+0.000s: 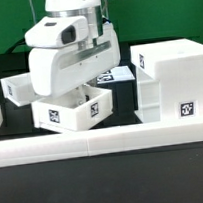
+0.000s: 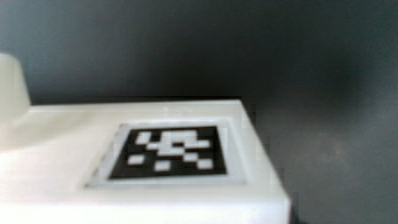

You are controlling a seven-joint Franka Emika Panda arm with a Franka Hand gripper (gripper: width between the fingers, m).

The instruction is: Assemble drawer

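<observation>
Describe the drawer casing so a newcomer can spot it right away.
Find the robot arm at the centre of the exterior view, then look to that view's right. The casing is the big white box there, taller than the open-top tray beside it, with a tag low on its front.

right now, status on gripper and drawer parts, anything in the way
Gripper down at the near tray, fingers hidden, open or shut unclear. Second tray exterior view's left, casing its right, not joined. Low bar along the front.
</observation>
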